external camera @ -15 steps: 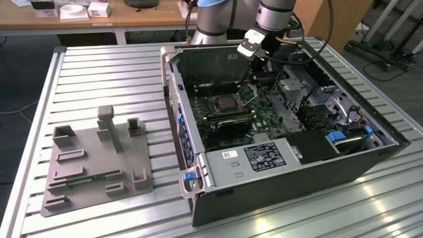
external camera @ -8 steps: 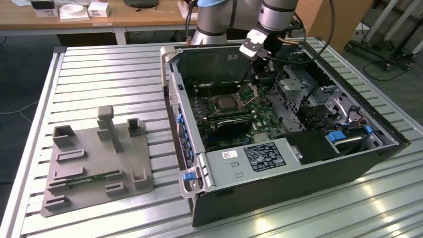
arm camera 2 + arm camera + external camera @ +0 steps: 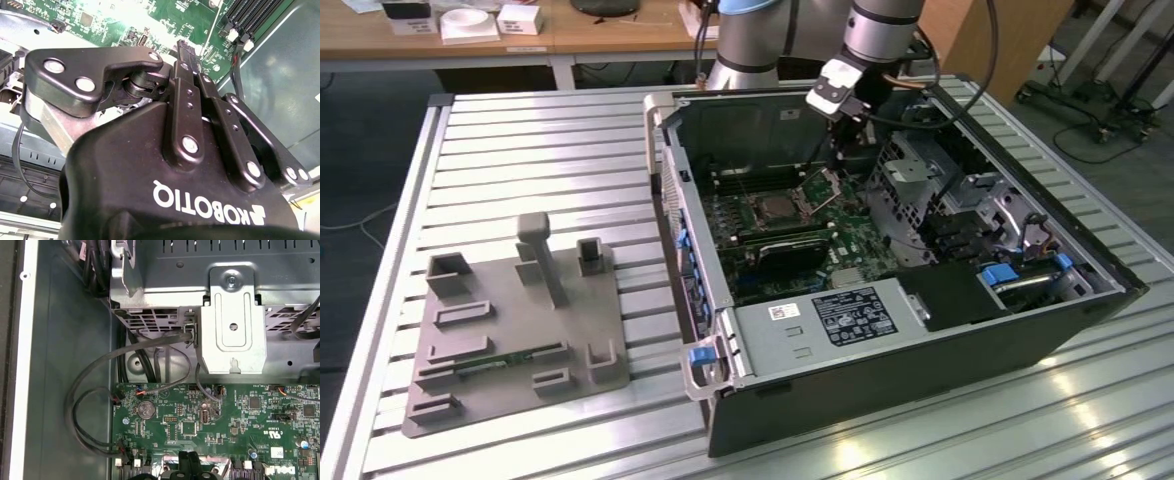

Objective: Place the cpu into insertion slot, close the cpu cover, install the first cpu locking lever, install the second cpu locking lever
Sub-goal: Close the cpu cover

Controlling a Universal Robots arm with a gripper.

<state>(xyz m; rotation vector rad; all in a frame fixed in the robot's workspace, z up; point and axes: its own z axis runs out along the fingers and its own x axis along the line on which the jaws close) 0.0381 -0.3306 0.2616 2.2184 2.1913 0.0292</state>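
In the exterior view the open computer case (image 3: 894,250) lies on the slatted table. On its green board sits the insertion slot (image 3: 749,214), with the silver-grey cpu (image 3: 774,208) lying flat inside it. The thin cpu cover (image 3: 825,182) stands tilted up at the slot's right side. My gripper (image 3: 845,150) hangs just above and behind that raised cover. Its black fingers are pressed together in both wrist views, with the gripper (image 3: 182,47) over the green board and the gripper (image 3: 187,460) at the board's edge. I see nothing held between them.
A silver drive cage (image 3: 934,180) stands to the exterior view's right of the gripper, and a metal bracket (image 3: 232,335) with black cables (image 3: 90,390) is close by. A white-labelled box (image 3: 834,315) fills the case's near end. A grey fixture plate (image 3: 520,330) lies at the exterior view's left.
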